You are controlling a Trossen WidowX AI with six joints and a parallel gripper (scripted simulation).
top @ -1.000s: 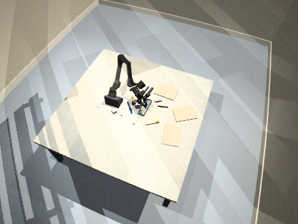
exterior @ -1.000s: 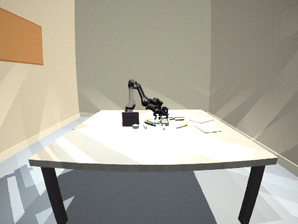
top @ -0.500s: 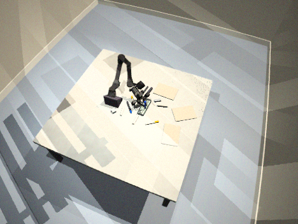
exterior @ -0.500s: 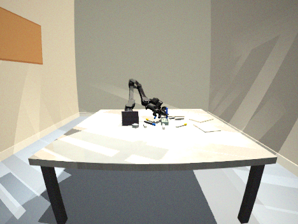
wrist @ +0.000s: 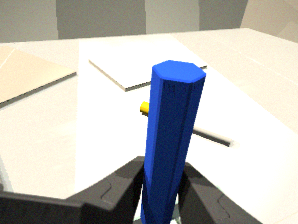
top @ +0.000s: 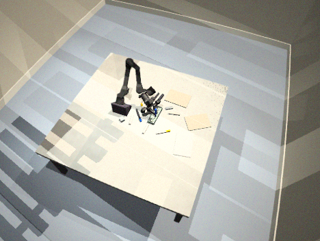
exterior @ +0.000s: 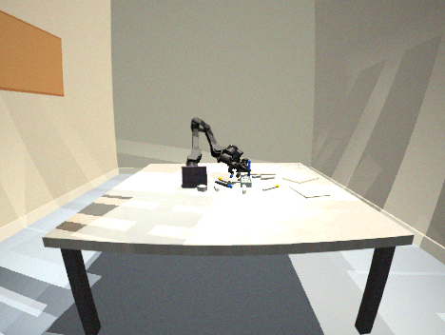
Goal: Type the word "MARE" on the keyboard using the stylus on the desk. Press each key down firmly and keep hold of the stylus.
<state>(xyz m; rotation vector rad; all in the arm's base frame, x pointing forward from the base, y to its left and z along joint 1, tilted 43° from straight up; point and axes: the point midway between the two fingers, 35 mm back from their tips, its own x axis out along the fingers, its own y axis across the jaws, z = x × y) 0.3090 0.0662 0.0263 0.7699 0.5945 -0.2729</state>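
Observation:
My gripper (top: 154, 111) (exterior: 247, 167) (wrist: 161, 166) is shut on the blue stylus (top: 156, 110) (exterior: 249, 165) (wrist: 175, 110), which stands nearly upright between the fingers with its thick end up. The small keyboard (top: 152, 121) (exterior: 245, 183) lies under the gripper. Only a sliver of it shows at the bottom of the wrist view. The stylus tip is hidden by the fingers in the wrist view and too small in the top and exterior views, so I cannot tell whether it touches a key or which key it is over.
A blue-ended pen (top: 139, 116) lies between the arm base (top: 121, 108) and the keyboard. A yellow-ended pen (top: 163, 132) (exterior: 270, 187) lies in front. A dark thin stick (top: 174, 114) and a grey block (top: 169, 108) lie beyond the keyboard. Flat tan boards (top: 178, 98) (top: 198, 122) lie farther out.

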